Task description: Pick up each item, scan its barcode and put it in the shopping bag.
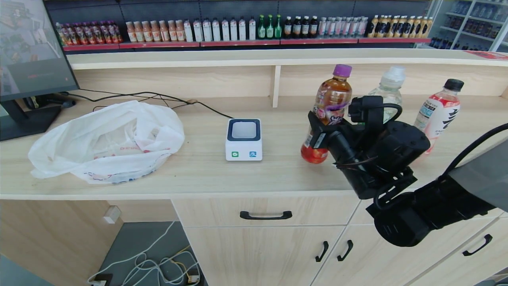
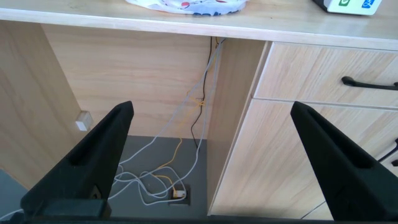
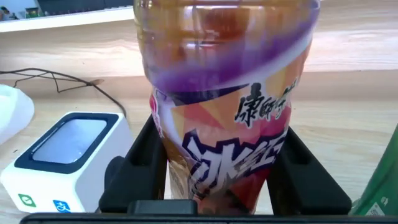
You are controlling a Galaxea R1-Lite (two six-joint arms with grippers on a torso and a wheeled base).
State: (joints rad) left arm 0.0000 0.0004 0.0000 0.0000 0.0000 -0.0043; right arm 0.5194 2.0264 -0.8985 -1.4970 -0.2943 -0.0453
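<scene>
Nearest, in the lower part of the left wrist view, the left gripper [image 2: 212, 118] hangs with its black fingers spread wide apart. It faces the cupboard front below the pale wooden counter [image 1: 206, 174].

Right of centre in the head view, the right gripper [image 1: 322, 133] is clamped on the amber plastic tea bottle with a purple cap [image 1: 332, 97]. It holds the bottle near the middle of the body, on the label. The bottle leans slightly, and I cannot tell whether its base has left the counter.

It looks full, so probably fairly heavy. The smooth label may slip and the thin wall may give, so a firm mid-body grip suits it best.

At centre sits the white box scanner with a dark-rimmed window [image 1: 243, 139]. At left lies the crumpled white plastic shopping bag [image 1: 107, 143], well apart.
</scene>
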